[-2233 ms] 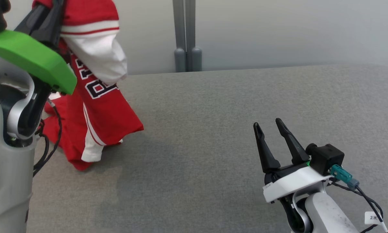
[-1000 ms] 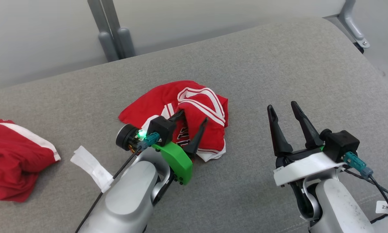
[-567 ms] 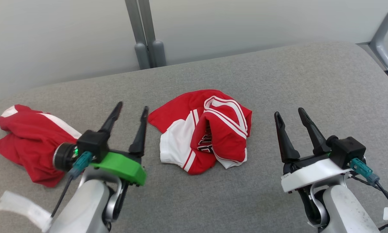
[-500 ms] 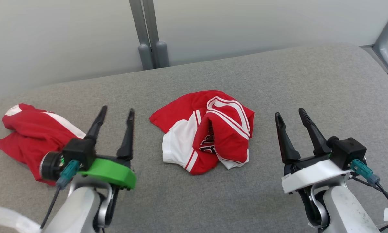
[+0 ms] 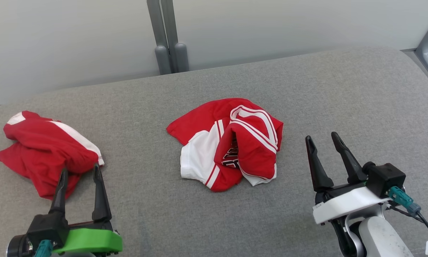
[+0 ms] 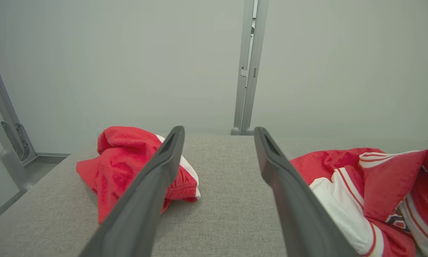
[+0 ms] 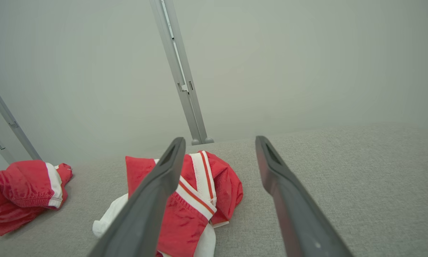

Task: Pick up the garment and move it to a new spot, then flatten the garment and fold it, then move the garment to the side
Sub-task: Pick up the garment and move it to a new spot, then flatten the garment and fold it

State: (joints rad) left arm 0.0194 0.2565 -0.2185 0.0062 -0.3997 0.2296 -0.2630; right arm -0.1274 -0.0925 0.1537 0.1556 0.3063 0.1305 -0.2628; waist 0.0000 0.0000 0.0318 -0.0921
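Note:
A red and white jersey (image 5: 232, 142) with dark lettering lies crumpled in the middle of the grey padded table (image 5: 342, 89). My left gripper (image 5: 80, 169) is open and empty at the lower left, well clear of the jersey. Its wrist view shows the jersey (image 6: 371, 185) to the right of its fingers (image 6: 149, 192). My right gripper (image 5: 321, 136) is open and empty just right of the jersey and not touching it. In the right wrist view the jersey (image 7: 221, 182) lies ahead and to the left, partly behind the left finger.
A second crumpled red garment with a white stripe (image 5: 46, 150) lies at the table's left end, just beyond my left fingertips, also in the wrist views (image 6: 128, 160) (image 7: 21, 192). A grey post (image 5: 167, 35) stands behind the table against a pale wall. Bare table stretches to the right.
My left gripper held the jersey up, set it down mid-table and let go, then drew back to the lower left, open. The head camera shifted. The right gripper barely moved.

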